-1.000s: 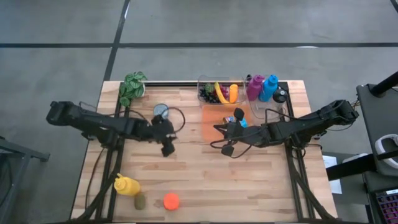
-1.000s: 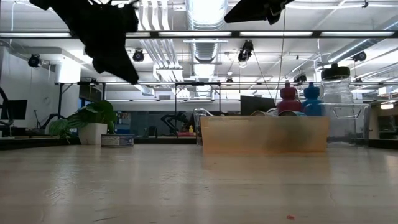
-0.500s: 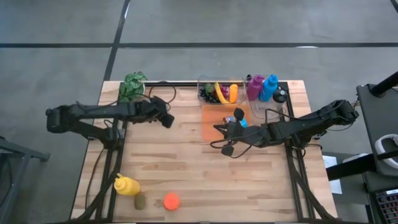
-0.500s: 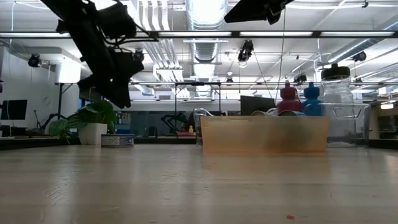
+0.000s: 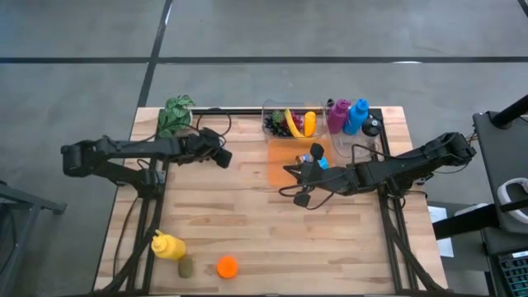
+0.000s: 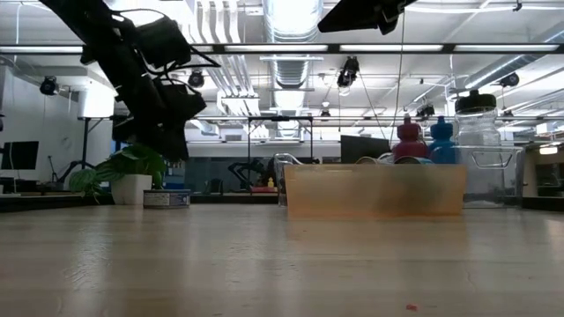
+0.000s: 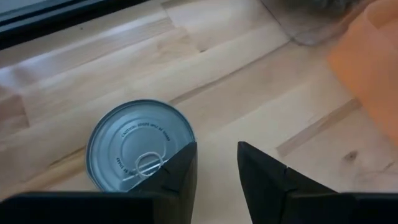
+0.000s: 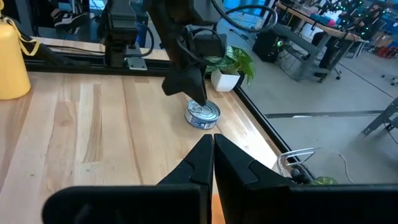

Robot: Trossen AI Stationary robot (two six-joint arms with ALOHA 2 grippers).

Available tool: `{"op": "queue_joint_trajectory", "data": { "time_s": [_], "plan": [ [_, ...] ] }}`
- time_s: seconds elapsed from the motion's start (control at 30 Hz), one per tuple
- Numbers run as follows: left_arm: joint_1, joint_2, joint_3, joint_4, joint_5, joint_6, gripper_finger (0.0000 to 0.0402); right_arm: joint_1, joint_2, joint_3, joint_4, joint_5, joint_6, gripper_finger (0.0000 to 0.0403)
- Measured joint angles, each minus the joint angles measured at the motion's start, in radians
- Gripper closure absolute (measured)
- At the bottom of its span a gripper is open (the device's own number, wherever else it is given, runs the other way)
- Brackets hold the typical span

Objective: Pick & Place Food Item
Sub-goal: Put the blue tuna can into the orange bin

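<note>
Just beside tin can (image 7: 140,144), left hand (image 7: 216,163) slightly parted, above

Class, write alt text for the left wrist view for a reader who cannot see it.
The left claw, fingers slightly apart, hangs over a wooden table beside a sealed pull-tab tin can. An orange bin fills one corner.

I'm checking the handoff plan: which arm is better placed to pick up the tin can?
Left. Its gripper hangs right above the tin can, fingers slightly apart. The right gripper hangs shut high above the orange bin, farther away.
</note>
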Motion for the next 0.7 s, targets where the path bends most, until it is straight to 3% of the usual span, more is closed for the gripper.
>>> {"op": "queue_joint_trajectory", "data": {
  "time_s": [0.3,0.7],
  "plan": [
    [0.006,0.13,0.002,0.013,0.0,-0.019,0.0284,0.0,0.0,0.0,0.002,0.0,0.0,0.0394],
    [0.065,0.148,0.002,0.04,-0.042,-0.046,0.0284,0.0,0.0,0.0,0.002,0.0,-0.004,0.0394]
  ]
}}
